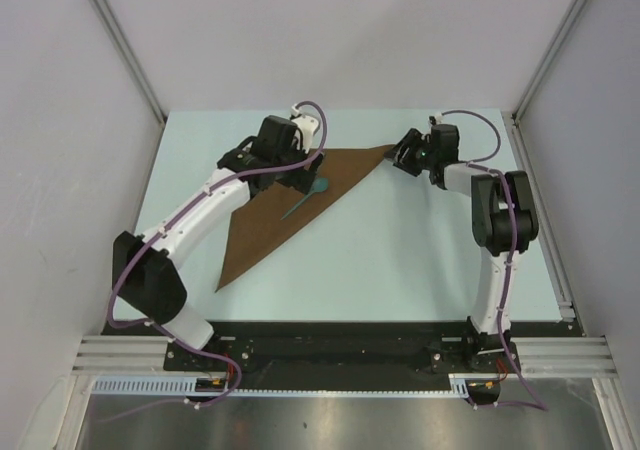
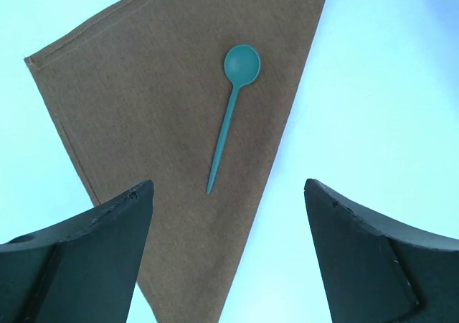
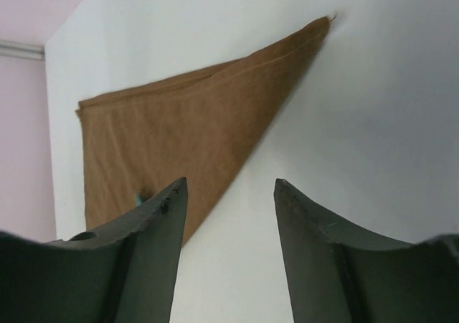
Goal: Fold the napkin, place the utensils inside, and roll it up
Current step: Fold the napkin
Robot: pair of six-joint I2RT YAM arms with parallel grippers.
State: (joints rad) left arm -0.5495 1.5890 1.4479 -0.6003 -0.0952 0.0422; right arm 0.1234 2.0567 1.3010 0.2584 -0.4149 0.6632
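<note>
Top external: left arm [image 1: 200, 215] overhangs the napkin [image 1: 265, 235] beside the teal spoon [image 1: 303, 200].

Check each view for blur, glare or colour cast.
Top external: even light, sharp, mild sheen on the metal sheet. Left wrist: napkin and spoon crisp, table bluish. Right wrist: pinkish wall, fingers dark, little detail.

Open tabletop [image 1: 400, 240] right of napkin [image 1: 290, 210]; left arm [image 1: 200, 215] (prob. high) overhangs its left edge; spoon [image 2: 242, 64] mid-cloth.

A teal plastic spoon [image 2: 231, 115] is laid on the dark-brown triangular cloth napkin [image 2: 143, 108], which is spread on the pale worktop [image 1: 420, 260].
</note>
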